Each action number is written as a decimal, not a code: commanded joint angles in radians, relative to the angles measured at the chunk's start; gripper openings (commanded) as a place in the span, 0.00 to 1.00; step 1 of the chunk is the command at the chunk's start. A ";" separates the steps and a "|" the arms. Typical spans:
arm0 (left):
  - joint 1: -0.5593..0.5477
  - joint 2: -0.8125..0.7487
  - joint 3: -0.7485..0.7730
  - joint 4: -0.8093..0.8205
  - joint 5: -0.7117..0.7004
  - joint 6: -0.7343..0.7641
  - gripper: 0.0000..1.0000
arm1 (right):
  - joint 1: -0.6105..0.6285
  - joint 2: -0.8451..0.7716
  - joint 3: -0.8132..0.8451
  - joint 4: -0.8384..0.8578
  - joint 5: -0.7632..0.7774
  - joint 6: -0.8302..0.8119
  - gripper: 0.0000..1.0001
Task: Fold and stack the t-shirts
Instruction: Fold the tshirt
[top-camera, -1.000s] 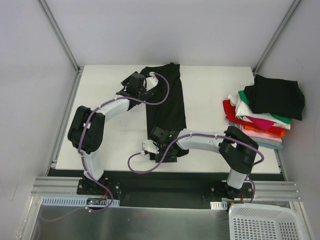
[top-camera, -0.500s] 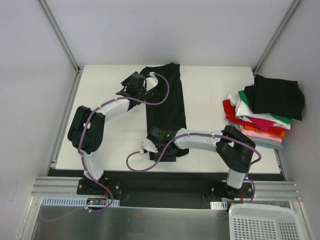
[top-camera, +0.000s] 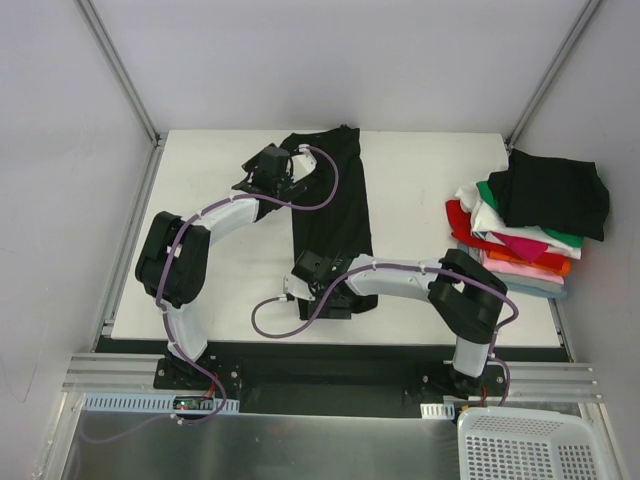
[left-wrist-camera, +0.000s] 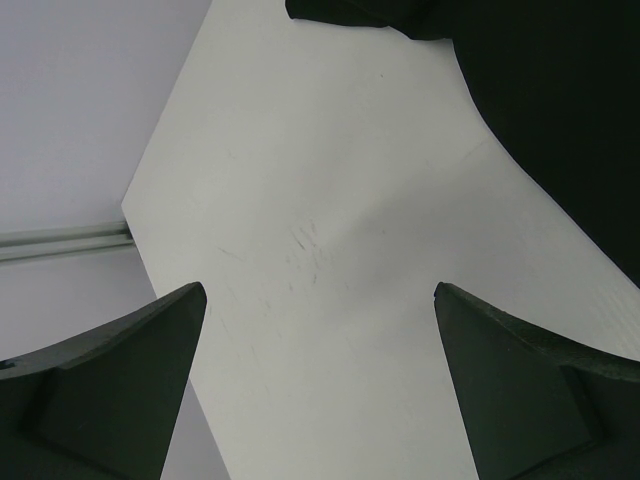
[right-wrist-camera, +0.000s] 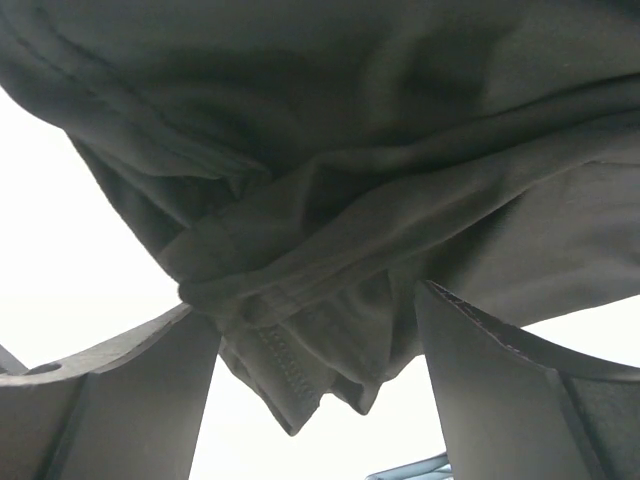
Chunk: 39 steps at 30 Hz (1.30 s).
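Black t-shirt lengthwise on table, right gripper at its near hem — jaws wide around bunched cloth, left gripper beside its far-left edge — spread wide, empty.

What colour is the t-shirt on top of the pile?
Black; the top t-shirt shows best in the overhead view.

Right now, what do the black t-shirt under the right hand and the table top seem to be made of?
Black t-shirt: soft knit cloth with a matte finish. It bunches into loose folds, and a stitched hem shows in the right wrist view. Table top: a hard, smooth white board, faintly scuffed. It may be laminate or painted, but the look leaves that open.
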 joint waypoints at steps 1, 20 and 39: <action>-0.012 -0.037 -0.006 0.020 -0.004 -0.010 0.99 | -0.041 0.115 -0.059 0.041 0.011 -0.008 0.81; -0.010 -0.051 -0.011 0.018 -0.007 -0.004 0.99 | -0.109 0.166 0.007 -0.062 -0.139 -0.094 0.75; -0.010 -0.064 -0.016 0.020 -0.018 0.003 0.99 | -0.124 0.198 0.041 -0.109 -0.151 -0.112 0.16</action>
